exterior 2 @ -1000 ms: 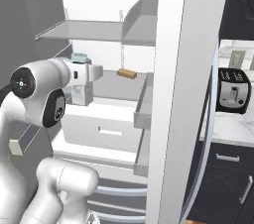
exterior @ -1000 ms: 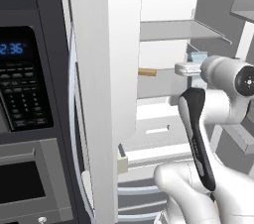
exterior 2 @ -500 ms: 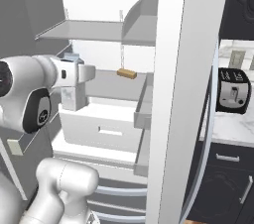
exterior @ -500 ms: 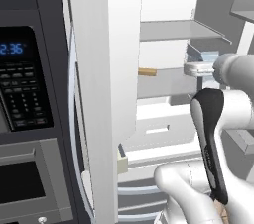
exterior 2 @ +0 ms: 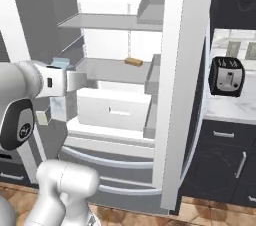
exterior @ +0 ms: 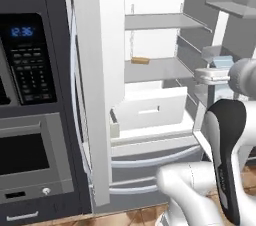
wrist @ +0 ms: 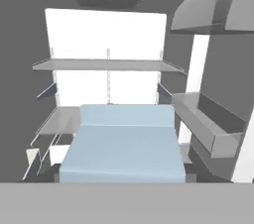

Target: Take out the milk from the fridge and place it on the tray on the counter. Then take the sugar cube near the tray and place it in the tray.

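Note:
My gripper (exterior: 218,69) is shut on the milk (exterior: 220,62), a slim pale blue-grey carton held upright in front of the open fridge (exterior: 155,70), out past its shelves. From the right side the white hand reaches sideways, with the gripper (exterior 2: 67,81) around the milk (exterior 2: 61,63) at the fridge's (exterior 2: 112,70) left edge. In the hand view the milk (wrist: 124,143) lies close before the camera and hides the fingertips. A stretch of the counter (exterior 2: 227,115) lies right of the fridge. The tray and the sugar cube are out of view.
A small brown item (exterior: 140,60) lies on the middle fridge shelf. The open fridge doors (exterior: 95,95) (exterior 2: 175,95) flank the arm. A black oven panel with a blue clock (exterior: 22,31) stands to the left. A toaster (exterior 2: 227,76) sits on the counter.
The hand has drawn back out of the fridge with the milk in its grip. Both base views have shifted a little, so the base has moved too.

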